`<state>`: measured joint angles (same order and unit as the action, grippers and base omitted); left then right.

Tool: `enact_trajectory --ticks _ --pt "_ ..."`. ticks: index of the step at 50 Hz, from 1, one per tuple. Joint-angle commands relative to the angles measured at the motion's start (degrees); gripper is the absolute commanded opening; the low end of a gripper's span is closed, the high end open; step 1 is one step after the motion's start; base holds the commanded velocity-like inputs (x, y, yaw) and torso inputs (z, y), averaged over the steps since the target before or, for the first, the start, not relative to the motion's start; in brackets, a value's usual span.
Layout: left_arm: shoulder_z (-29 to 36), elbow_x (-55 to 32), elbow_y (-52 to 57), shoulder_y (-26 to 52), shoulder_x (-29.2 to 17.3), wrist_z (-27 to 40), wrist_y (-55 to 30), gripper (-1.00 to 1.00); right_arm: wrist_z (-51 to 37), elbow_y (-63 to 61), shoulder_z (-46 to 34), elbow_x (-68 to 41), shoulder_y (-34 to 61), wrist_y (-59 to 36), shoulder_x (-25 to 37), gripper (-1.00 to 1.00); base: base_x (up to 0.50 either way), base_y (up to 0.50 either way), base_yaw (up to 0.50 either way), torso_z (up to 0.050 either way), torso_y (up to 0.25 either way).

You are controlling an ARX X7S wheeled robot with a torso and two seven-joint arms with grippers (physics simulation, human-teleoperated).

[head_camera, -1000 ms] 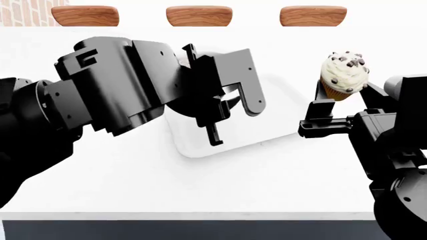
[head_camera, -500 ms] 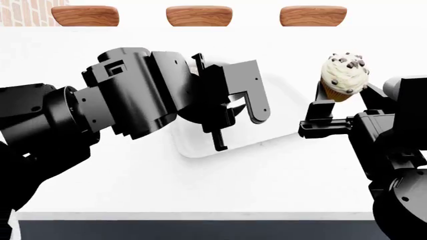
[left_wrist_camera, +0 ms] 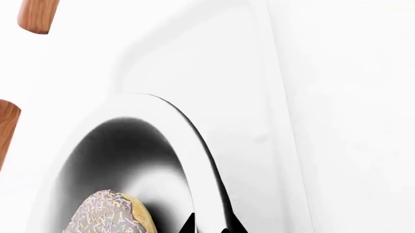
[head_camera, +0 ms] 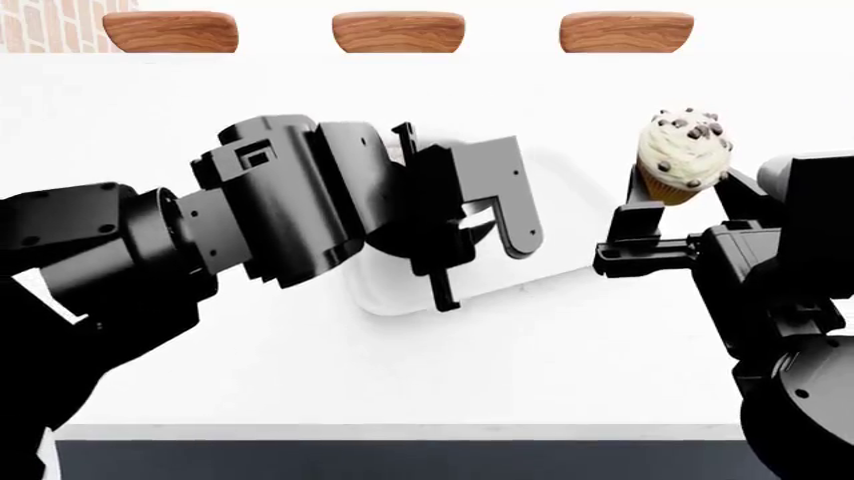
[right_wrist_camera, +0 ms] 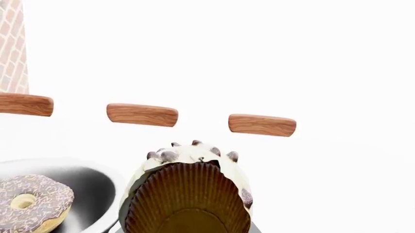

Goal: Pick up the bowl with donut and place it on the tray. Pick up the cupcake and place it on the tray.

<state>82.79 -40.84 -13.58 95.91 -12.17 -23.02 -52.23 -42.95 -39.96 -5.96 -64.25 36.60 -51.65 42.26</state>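
Presently, the record stood as follows.

Progress: the bowl sat over the tray, apparently resting on it, though contact could not be confirmed; this first step was judged done or nearly done. The left gripper hung over the tray in the head view, blocking the bowl there. Its jaws stood apart, and whether they had released the bowl's rim could not be told. The second step was judged half done: the cupcake was raised off the table, to the right of the tray and apart from it, clamped between the jaws of the right gripper. It remained to be carried over and set down.

Count:
- 1 bowl, white outside, glossy grey inside.
- 1 donut, iced and sprinkled, lying in the bowl.
- 1 tray, white, low-rimmed.
- 1 cupcake, brown wrapper, chip-dotted frosting.
- 3 wooden slabs, in a row along the far edge.
- 2 grippers.
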Motion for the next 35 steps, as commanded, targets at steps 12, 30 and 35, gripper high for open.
enact_trajectory --ticks 12,30,35 --pt "0.43 2.0 -1.12 -0.93 0.07 0.18 1.34 -1.0 0.32 -0.33 -0.04 0.99 -0.02 -0.1 0.38 -1.0 0.0 0.0 0.0 0.001 0.001" --pt "1.01 2.43 -2.65 -1.5 0.89 -0.65 2.15 -1.0 0.9 0.1 -0.41 1.73 -0.32 0.66 0.37 -1.0 0.0 0.0 0.0 0.0 0.001" --pt "1.01 2.35 -2.42 -1.58 0.78 -0.58 2.02 -1.0 0.71 0.01 -0.58 1.53 -0.05 0.46 0.34 -1.0 0.0 0.0 0.0 0.0 0.0"
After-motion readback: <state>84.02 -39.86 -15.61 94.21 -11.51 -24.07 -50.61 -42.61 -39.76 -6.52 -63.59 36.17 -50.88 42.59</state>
